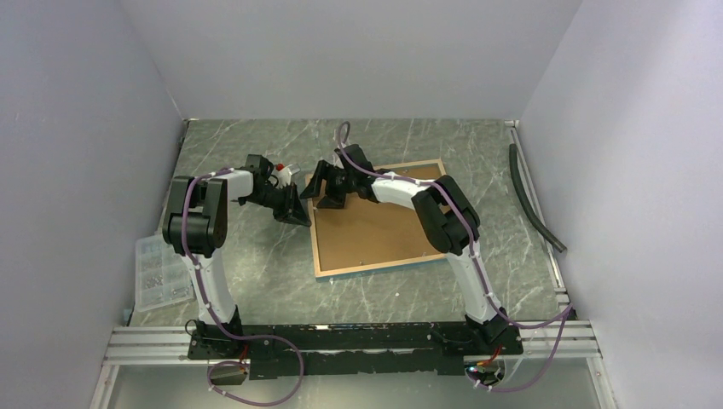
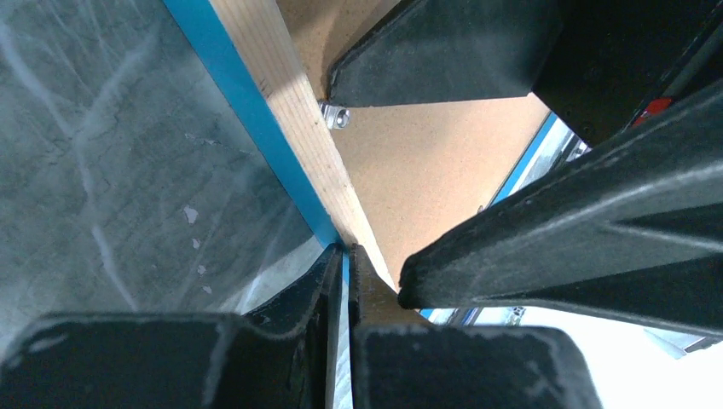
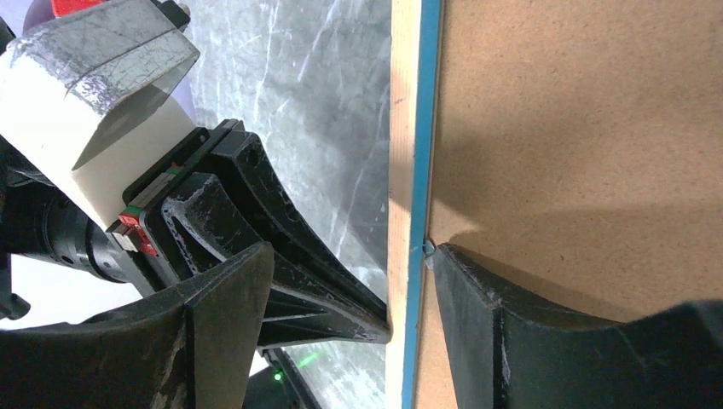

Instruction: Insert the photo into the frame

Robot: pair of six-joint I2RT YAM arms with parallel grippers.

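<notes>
Black fingers of my left gripper (image 1: 302,215) are pressed together on the frame (image 1: 375,267), touching its left rim. On the left wrist feed, the blue strip and the light wood edge run straight behind their tips.

My right gripper (image 1: 326,194) sits just beyond that, near the frame's far left corner, with its jaws spread and straddling the same rim. One finger (image 3: 511,332) rests over the inside of the frame with its tip at the blue line. The other finger (image 3: 213,341) hangs outside the frame, well apart from the wood. The left gripper's tips meet the rim between those two fingers.

The frame lies back up, slightly skewed, ahead of the right arm's base. A brown hardboard backing panel (image 1: 371,230) fills it edge to edge. A small metal tab (image 2: 335,116) sits on the inner side of the wood edge, against the panel. I cannot tell whether the rim is lifted off the green marbled table (image 1: 273,285).

A clear parts box (image 1: 158,273) lies well to the left of the frame. A dark hose (image 1: 533,192) runs along the wall well to its right.
</notes>
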